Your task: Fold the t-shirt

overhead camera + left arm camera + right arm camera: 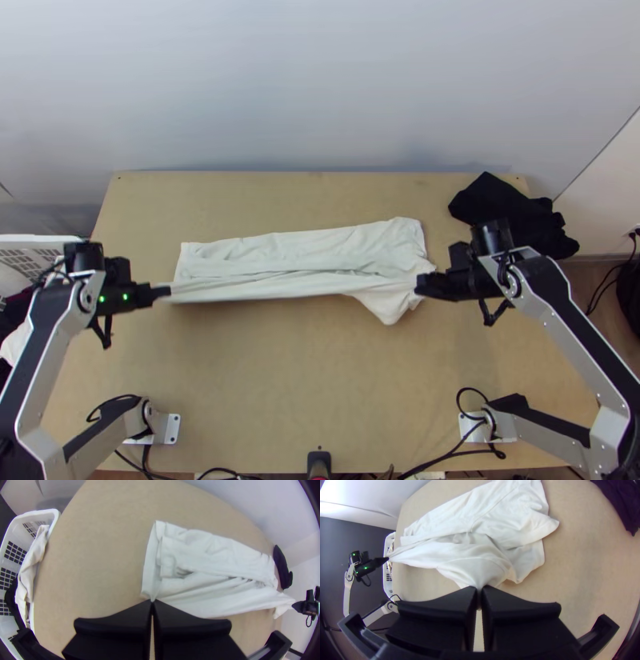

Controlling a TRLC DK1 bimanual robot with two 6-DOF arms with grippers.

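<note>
Black left hand (pixel 165 291) and black right hand (pixel 422 286) pinch the white fabric t-shirt (pixel 320 246), stretched between them; likely mid-fold, the held edge should next go over the layers beyond them.

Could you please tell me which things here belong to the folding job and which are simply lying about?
In the job: white t-shirt, left gripper, right gripper.
Lying about: dark cloth, white basket.

The white t-shirt (pixel 320 250) lies in a long, layered strip across the bench (pixel 296 376), rumpled at right, its near edge taut between left pincer (pixel 166 291) and right pincer (pixel 421 285).
</note>
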